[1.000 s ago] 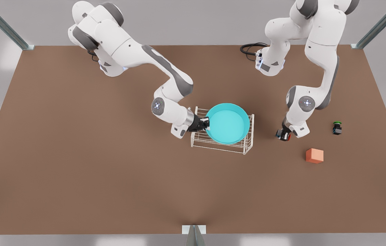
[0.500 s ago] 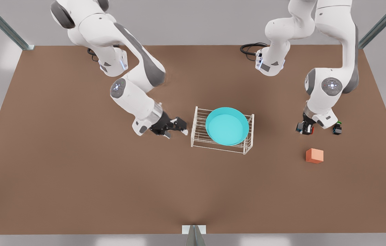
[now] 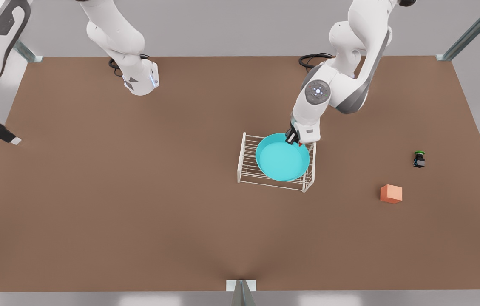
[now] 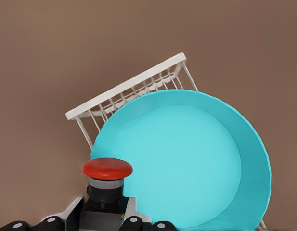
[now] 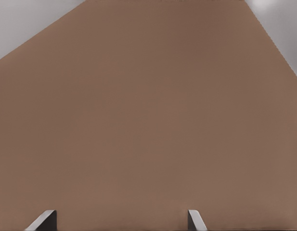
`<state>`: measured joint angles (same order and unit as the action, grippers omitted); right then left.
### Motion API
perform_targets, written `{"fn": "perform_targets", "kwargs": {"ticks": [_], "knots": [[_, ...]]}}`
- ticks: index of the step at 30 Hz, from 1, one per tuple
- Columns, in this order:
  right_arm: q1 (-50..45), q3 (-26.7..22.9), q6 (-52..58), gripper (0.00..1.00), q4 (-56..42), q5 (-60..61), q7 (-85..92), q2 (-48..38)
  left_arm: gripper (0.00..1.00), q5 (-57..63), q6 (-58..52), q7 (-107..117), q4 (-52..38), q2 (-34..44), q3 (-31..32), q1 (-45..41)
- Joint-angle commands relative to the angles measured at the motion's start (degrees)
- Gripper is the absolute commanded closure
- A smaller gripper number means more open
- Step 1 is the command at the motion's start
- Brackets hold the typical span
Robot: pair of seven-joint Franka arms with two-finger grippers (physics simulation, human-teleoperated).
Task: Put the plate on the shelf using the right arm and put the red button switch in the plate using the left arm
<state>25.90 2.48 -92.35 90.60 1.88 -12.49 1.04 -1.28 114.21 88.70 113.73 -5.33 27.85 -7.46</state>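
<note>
The turquoise plate (image 3: 282, 159) lies flat on the white wire shelf (image 3: 246, 174) in the middle of the table. My left gripper (image 3: 294, 139) hangs over the plate's far rim, on the side toward the front view's right, shut on the red button switch (image 3: 299, 144). In the left wrist view the red button switch (image 4: 107, 169) stands upright in the left gripper (image 4: 105, 222), beside the plate (image 4: 187, 163) and the shelf (image 4: 124, 91). My right gripper (image 3: 8, 137) waits open at the front view's far left table edge; in its wrist view the right gripper (image 5: 120, 221) faces bare table.
A similar switch with a green cap (image 3: 419, 159) and an orange cube (image 3: 391, 194) sit on the table toward the front view's right. Both arm bases stand at the far edge. The brown table (image 3: 137, 212) is bare in front of the shelf.
The right gripper let go of the plate and drew back from the shelf to the front view's far left. The left gripper carried the red button switch from the right side to the plate's rim.
</note>
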Motion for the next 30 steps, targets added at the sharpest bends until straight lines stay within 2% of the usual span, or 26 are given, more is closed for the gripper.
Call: {"fn": "perform_targets", "kwargs": {"ticks": [1, 4, 10, 11, 12, 13, 16, 18, 24, 27, 30], "knots": [[-22.2, -0.3, 4.2, 0.0, -1.1, 0.0, 12.1, 0.5, 0.52, 0.1, -1.3, 17.2, -2.5, -3.0, 0.2, 2.1], [-22.4, 0.1, 4.2, 0.0, -1.1, -0.4, 12.2, 0.7, 0.52, 3.0, -1.3, 17.9, -6.3, -6.6, 0.2, 1.2], [-22.6, 0.3, 4.1, 0.0, -1.2, -0.7, 12.1, 0.7, 0.52, 4.4, -0.3, 17.9, -6.5, -7.9, 0.2, 1.1], [-22.6, 0.3, 3.8, 0.0, -1.2, -0.7, 12.2, 0.7, 0.47, 5.1, -0.3, 17.9, -6.5, -7.9, 0.2, 1.0], [-22.6, 0.3, 3.8, 0.0, -1.2, -0.7, 12.2, 0.7, 0.1, 5.4, -0.3, 17.7, -6.5, -8.3, 0.2, 0.9], [-22.6, 0.3, 3.8, 0.0, -1.2, -0.6, 12.2, 0.7, 0.0, 5.5, -0.3, 17.7, -6.5, -8.4, 0.1, 0.9], [-22.6, 0.4, 3.8, 0.0, -1.1, -0.6, 12.3, 0.7, 0.0, 5.6, -0.6, 17.7, -6.8, -8.1, 0.1, 0.9], [-22.7, 0.4, 3.8, 0.0, -1.2, -0.7, 12.3, 0.8, 0.0, 10.2, -1.2, 16.6, -7.6, -6.6, -0.6, 1.8], [-22.6, 0.3, 3.8, 0.0, -1.2, -0.6, 12.3, 0.8, 0.0, 5.3, -7.9, -50.4, -6.6, 2.1, -2.4, 17.4], [-22.6, 0.3, 3.8, 0.0, -1.2, -0.6, 12.2, 0.7, 0.0, 4.3, -14.1, -59.5, -12.4, 0.8, -3.8, 19.2], [-23.5, 0.3, 3.6, 0.0, -1.2, -0.8, 12.2, 1.7, 0.0, 4.2, -14.3, -59.5, -13.0, -0.2, -3.6, 19.1]]}}
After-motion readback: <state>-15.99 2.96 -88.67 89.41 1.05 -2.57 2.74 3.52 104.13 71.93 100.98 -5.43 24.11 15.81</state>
